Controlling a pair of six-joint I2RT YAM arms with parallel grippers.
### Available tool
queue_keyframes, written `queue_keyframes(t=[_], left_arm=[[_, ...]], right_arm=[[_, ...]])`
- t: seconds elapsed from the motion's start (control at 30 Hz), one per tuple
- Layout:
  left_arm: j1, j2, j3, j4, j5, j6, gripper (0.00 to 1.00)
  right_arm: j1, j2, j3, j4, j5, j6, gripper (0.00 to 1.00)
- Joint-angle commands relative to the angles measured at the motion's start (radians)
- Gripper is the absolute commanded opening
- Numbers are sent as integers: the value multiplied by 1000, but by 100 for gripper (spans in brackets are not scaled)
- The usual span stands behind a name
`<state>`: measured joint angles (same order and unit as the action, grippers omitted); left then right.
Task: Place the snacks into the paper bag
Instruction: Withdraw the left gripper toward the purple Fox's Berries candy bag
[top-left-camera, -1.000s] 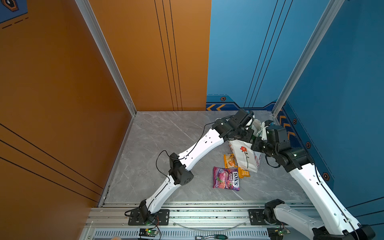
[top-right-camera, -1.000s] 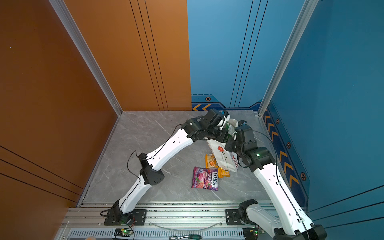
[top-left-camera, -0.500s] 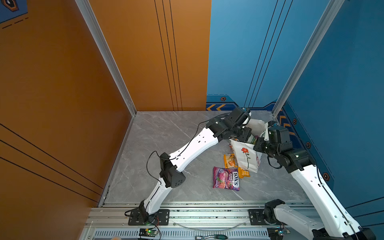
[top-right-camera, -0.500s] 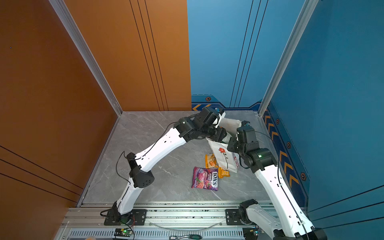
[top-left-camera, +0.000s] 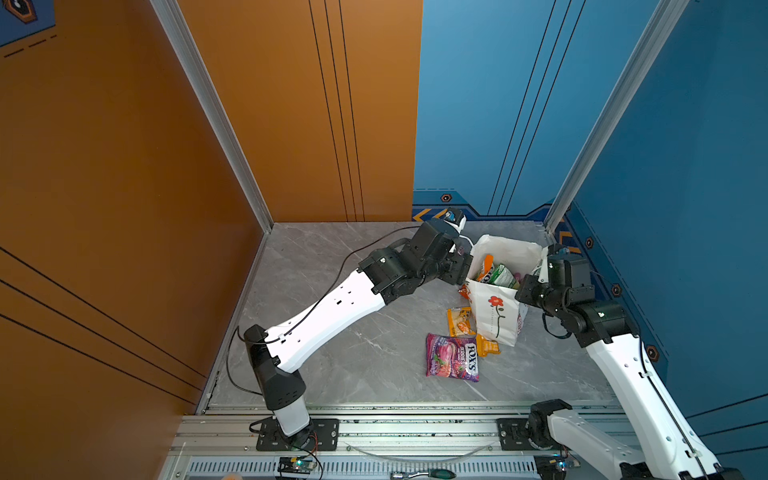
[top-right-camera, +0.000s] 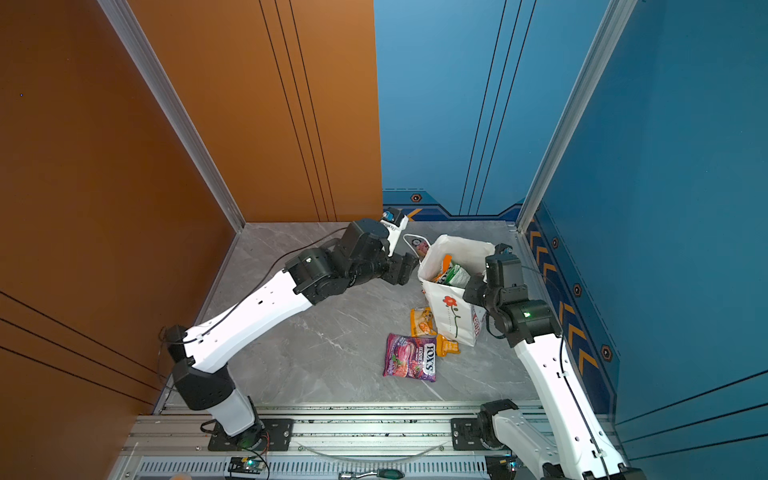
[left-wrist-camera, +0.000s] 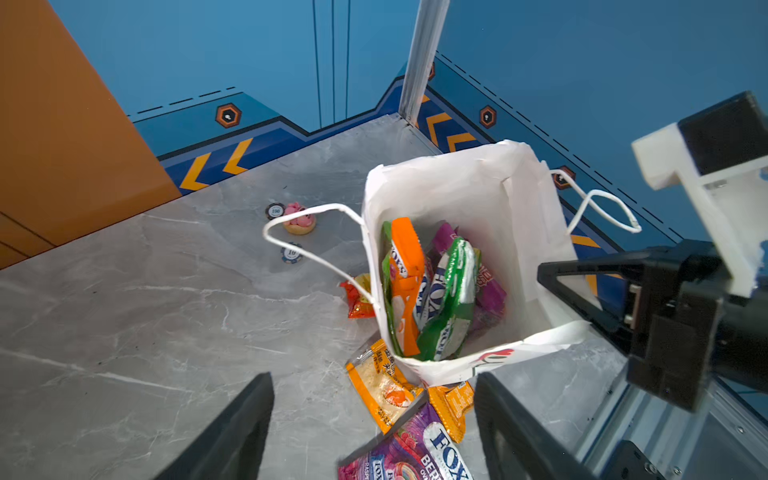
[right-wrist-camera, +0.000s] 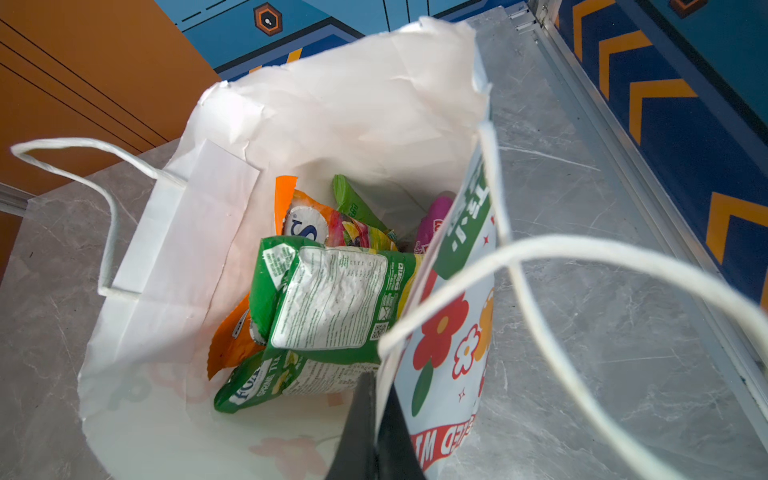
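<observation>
left arm (top-left-camera: 332, 316): extended forward;
left gripper (left-wrist-camera: 372, 380): jaws wide apart, empty;
right gripper (right-wrist-camera: 374, 399): jaws pinched on paper bag (right-wrist-camera: 332, 104) wall

Overhead stereo + wrist cams (close-up)

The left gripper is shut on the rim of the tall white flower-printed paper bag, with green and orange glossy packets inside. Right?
Wrong arm: the right gripper is shut on the rim of the tall white flower-printed paper bag, as the right wrist view shows. A green glossy packet and an orange glossy packet are inside.
</observation>
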<state>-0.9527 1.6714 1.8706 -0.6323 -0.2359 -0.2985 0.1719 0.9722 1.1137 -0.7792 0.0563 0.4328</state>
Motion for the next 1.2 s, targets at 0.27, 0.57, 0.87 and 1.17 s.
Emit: queue_keyframes(t=[0.27, 0.57, 0.87, 1.17], left_arm=[[90, -300, -311, 198, -93, -20, 85], [177, -386, -468, 46, -70, -80, 85], [160, -319, -615, -37, 63, -130, 85], [-27, -191, -630, -90, -2, -117, 91]], right_arm=[[-43, -25, 1, 15, -21, -40, 0], [-61, -23, 12, 5, -11, -49, 0], [-107, -29, 3, -7, -12, -49, 0], [-132, -46, -7, -5, -16, -39, 0]])
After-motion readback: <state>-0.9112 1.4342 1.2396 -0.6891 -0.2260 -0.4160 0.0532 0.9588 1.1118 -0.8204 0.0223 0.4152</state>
